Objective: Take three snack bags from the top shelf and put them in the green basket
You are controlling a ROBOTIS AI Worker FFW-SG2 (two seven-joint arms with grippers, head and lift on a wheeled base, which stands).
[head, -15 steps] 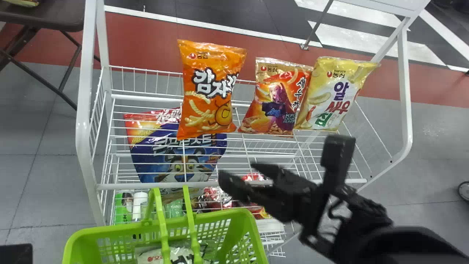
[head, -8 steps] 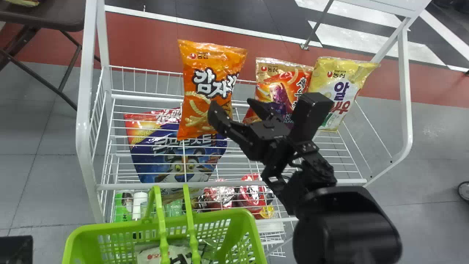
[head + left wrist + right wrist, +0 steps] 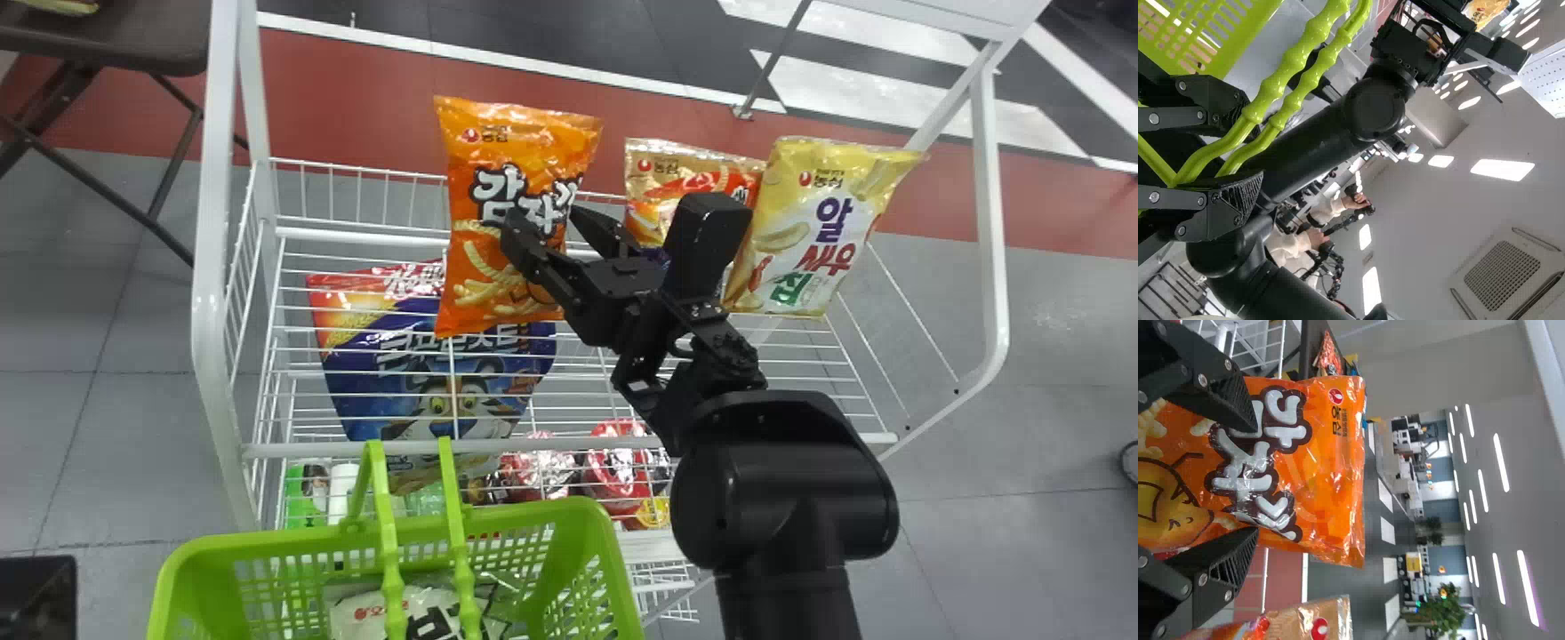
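From the top shelf (image 3: 302, 451) to the green basket (image 3: 267, 540) at lower left, whose handles (image 3: 388, 533) my left jaws are clasping, I'm worrying that an off-centre squeeze could be tipping the slick orange snack bag (image 3: 498, 178) or nudging the nearby red-and-gold bag (image 3: 680, 173). In the frame's upper middle, the orange snack bag is standing between my right jaws, which are gaping around it.
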